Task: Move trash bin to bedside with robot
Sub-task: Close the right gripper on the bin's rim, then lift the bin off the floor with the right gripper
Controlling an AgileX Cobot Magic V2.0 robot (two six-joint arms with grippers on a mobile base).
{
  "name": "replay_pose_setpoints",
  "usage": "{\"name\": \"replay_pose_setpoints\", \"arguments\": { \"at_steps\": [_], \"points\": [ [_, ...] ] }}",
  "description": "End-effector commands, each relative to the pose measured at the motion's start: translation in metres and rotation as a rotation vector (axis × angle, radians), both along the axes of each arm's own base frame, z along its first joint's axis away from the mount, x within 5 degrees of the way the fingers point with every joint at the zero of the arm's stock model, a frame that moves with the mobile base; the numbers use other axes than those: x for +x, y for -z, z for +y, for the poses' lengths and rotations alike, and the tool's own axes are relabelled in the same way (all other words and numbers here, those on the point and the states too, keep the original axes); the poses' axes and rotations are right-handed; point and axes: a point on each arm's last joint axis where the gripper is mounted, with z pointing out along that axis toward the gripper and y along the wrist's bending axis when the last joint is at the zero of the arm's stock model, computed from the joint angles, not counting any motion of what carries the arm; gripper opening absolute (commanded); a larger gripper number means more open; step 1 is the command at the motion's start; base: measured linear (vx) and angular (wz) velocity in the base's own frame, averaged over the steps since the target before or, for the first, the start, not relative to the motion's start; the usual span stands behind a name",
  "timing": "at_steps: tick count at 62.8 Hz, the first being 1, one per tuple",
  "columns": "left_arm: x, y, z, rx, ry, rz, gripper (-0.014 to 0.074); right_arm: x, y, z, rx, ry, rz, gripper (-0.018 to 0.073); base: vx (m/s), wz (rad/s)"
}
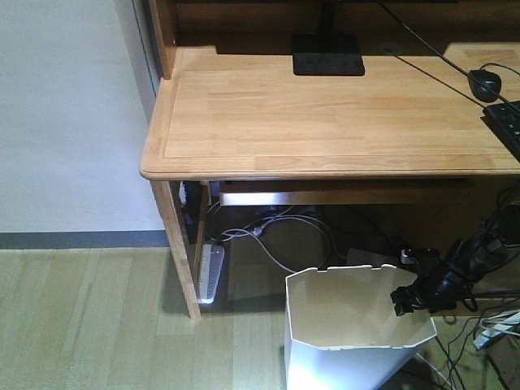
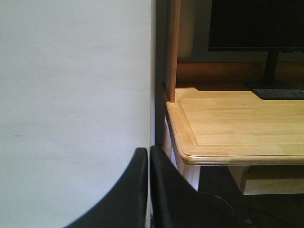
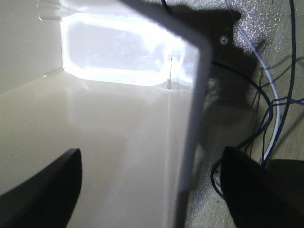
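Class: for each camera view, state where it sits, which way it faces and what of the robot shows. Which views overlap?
Exterior front: raised, looking down at the desk and trash bin; right claw at the bin's rim.
Left wrist: behind the shut left claw, facing the wall and desk corner.
Right wrist: looking down into the bin, open claw fingers either side of its wall.
Shared: front and right wrist show the bin; front and left wrist, the desk.
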Motion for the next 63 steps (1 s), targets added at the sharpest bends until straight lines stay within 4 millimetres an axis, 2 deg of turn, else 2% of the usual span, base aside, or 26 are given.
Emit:
{"name": "replay_pose_setpoints", "arguments": {
  "at_steps": [1,7,16,36,53,63],
  "points": [
    [0.001,0.002,0.0,-0.017,0.002,-0.054,-0.0006,0.025,-0.025,-0.007,-0.02,-0.002,-0.076,0.0463,0.0,0.0],
    [0.001,0.002,0.0,-0.017,0.002,-0.054,-0.0006,0.028,-0.027,-0.007,-0.008,-0.004,-0.069,0.0293,0.0,0.0],
    [0.001,0.002,0.0,-0.017,0.002,-0.054,-0.0006,0.027,-0.028,-0.006,0.015,-0.011,-0.04,-0.0017,0.0,0.0],
    [0.001,0.002,0.0,-0.017,0.002,-0.054,-0.0006,0.025,-0.034,-0.001,0.082,-0.018,0.007,-0.0011,0.0,0.0],
    [0.001,0.002,0.0,-0.017,0.002,-0.054,-0.0006,0.034,-0.06,0.001,0.31,-0.015,-0.058,-0.0006,0.0,0.0],
    [0.001,0.002,0.0,-0.017,0.002,-0.054,-0.0006,0.031,-0.075,0.0,0.278,-0.022,-0.069,-0.0006,0.0,0.0]
  ]
}}
